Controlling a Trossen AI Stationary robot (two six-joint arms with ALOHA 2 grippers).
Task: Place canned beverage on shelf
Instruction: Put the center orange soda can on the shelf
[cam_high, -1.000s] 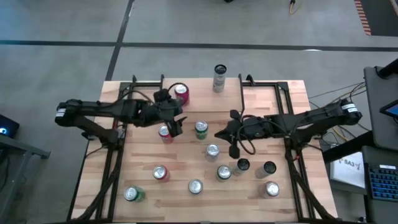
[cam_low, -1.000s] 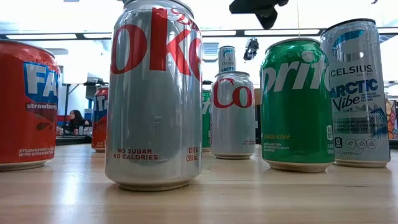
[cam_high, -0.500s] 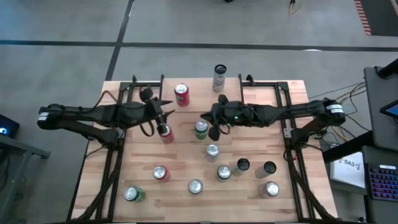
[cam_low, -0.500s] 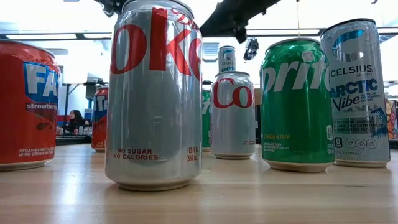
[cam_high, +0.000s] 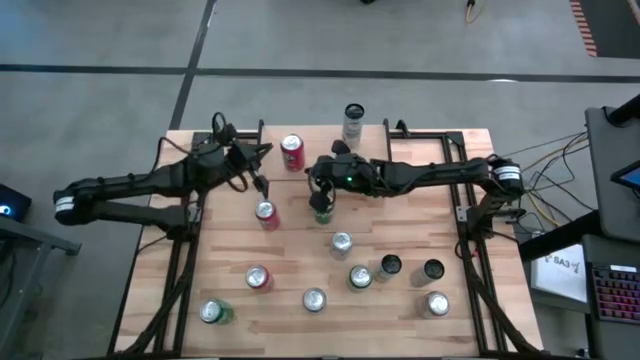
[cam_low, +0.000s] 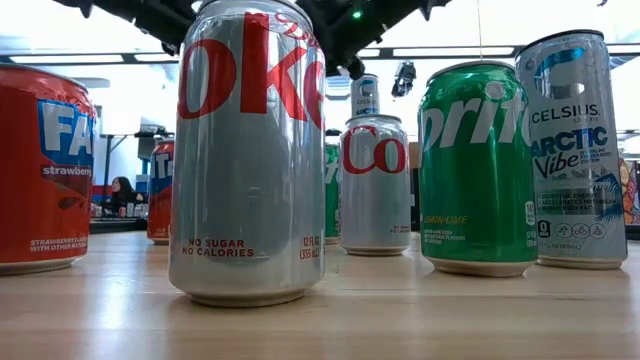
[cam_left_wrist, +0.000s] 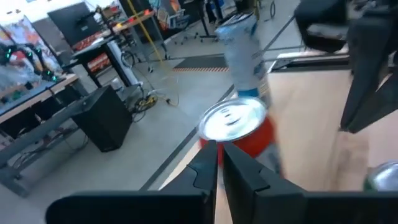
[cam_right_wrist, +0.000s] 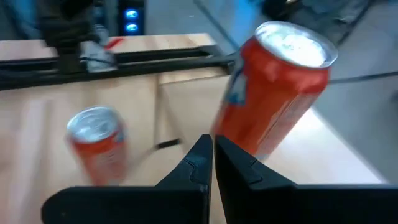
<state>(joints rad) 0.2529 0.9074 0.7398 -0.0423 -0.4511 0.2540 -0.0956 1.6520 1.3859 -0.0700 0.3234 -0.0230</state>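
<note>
A red can (cam_high: 291, 152) stands upright on the shelf (cam_high: 325, 140), the small raised board at the table's far middle. A tall silver can (cam_high: 352, 122) stands at the shelf's far edge. My left gripper (cam_high: 257, 178) is shut and empty, left of the shelf and above the table, pointing at the red can (cam_left_wrist: 239, 127). My right gripper (cam_high: 322, 192), also shut and empty, hovers above a green can (cam_high: 323, 209) just in front of the shelf. In its wrist view the red can (cam_right_wrist: 280, 93) is close beside the fingers (cam_right_wrist: 211, 152).
Several more cans stand upright on the tabletop: a red one (cam_high: 265, 212) near the left gripper, silver, green and black ones (cam_high: 341, 241) toward the near edge. Black arm frames (cam_high: 185, 250) run along both table sides. In the low view the cans (cam_low: 250, 150) crowd the front.
My left gripper has pulled back from above the red can on the tabletop toward the table's left and far edge, and its fingers have shut on nothing. My right gripper has swept toward the table's left and far edge, over the green can. No can has moved.
</note>
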